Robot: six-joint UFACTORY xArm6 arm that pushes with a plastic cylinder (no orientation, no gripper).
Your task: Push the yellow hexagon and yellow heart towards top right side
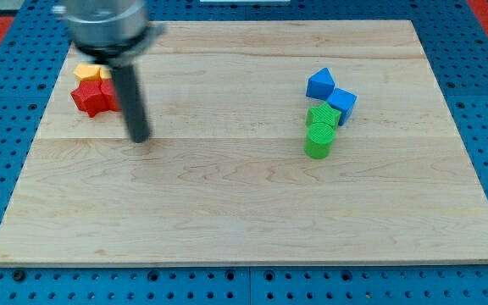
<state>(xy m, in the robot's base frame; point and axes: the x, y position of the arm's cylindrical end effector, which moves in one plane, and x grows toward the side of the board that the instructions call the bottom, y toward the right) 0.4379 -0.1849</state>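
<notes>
A yellow block (88, 73) lies near the board's upper left; its shape is unclear and the rod hides part of it. I cannot tell a hexagon from a heart here. Red blocks (93, 97), one star-like, sit touching just below it. My tip (139, 138) is moving fast, low over the board, a little below and to the right of this cluster, apart from it. The dark rod rises from the tip to the blurred arm at the view's top left.
At the view's right a second cluster holds two blue blocks (320, 84) (342, 105) and two green blocks (323, 117) (318, 141), touching. The wooden board (244, 212) is bordered by a blue pegboard surface.
</notes>
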